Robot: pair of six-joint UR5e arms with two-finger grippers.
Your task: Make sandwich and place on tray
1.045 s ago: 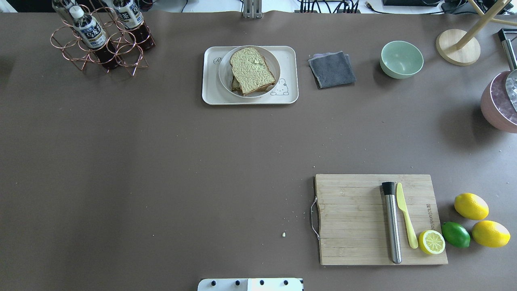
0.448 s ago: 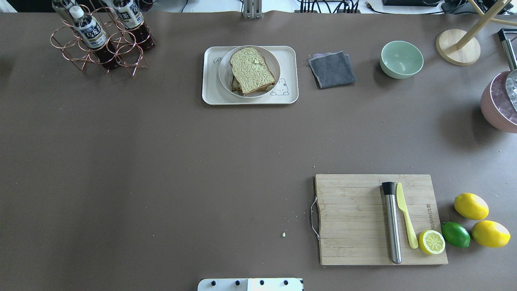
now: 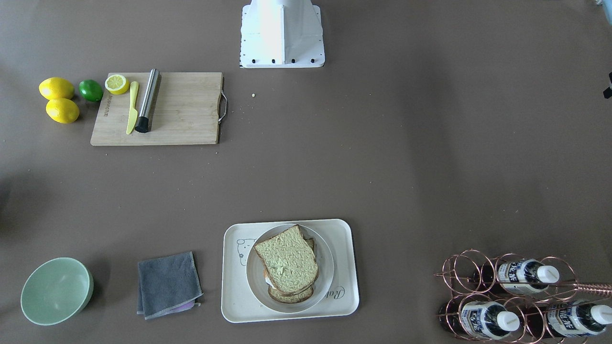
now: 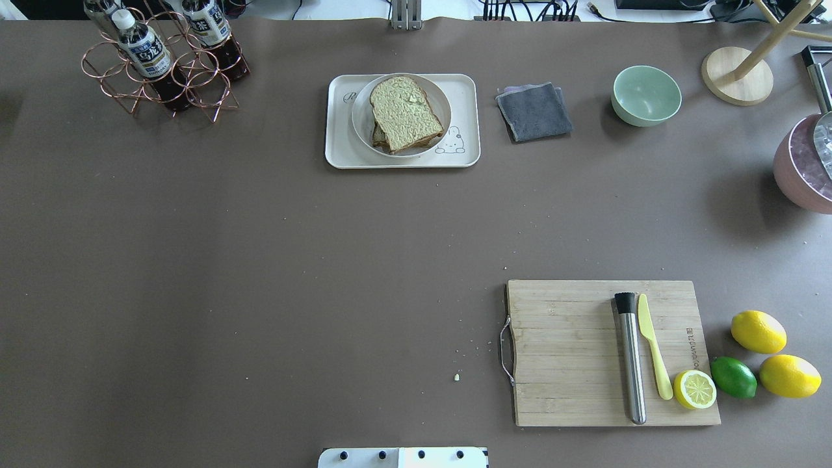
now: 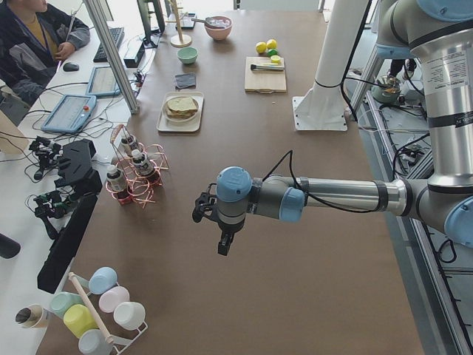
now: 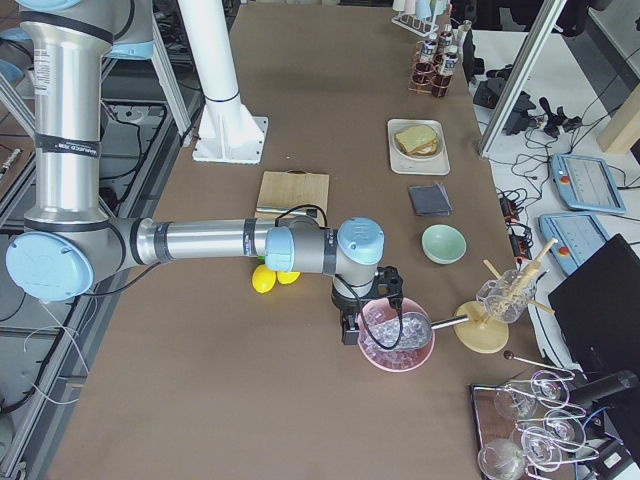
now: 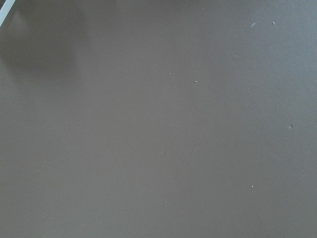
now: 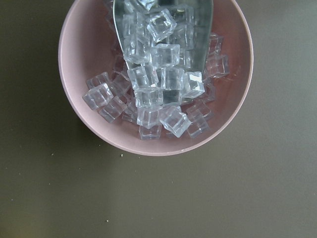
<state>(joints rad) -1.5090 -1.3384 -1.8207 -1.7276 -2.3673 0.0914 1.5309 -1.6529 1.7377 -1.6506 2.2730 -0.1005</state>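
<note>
The sandwich (image 4: 406, 114), stacked greenish-tan bread slices with brown crust, lies on a round white plate (image 4: 359, 120) on the cream tray (image 4: 338, 153) at the table's far middle. It also shows in the front-facing view (image 3: 287, 265) on the tray (image 3: 234, 306). The egg is hidden between the slices. My left gripper (image 5: 224, 240) hangs over bare table far to the left, seen mainly in the exterior left view. My right gripper (image 6: 350, 325) hovers by the pink ice bowl (image 6: 396, 345), seen only in the exterior right view. I cannot tell whether either is open or shut.
A wooden cutting board (image 4: 565, 351) with a steel muddler (image 4: 630, 357), yellow knife and half lemon sits near right, with lemons and a lime beside it. A grey cloth (image 4: 534, 112), green bowl (image 4: 645, 95) and bottle rack (image 4: 162, 65) line the far edge.
</note>
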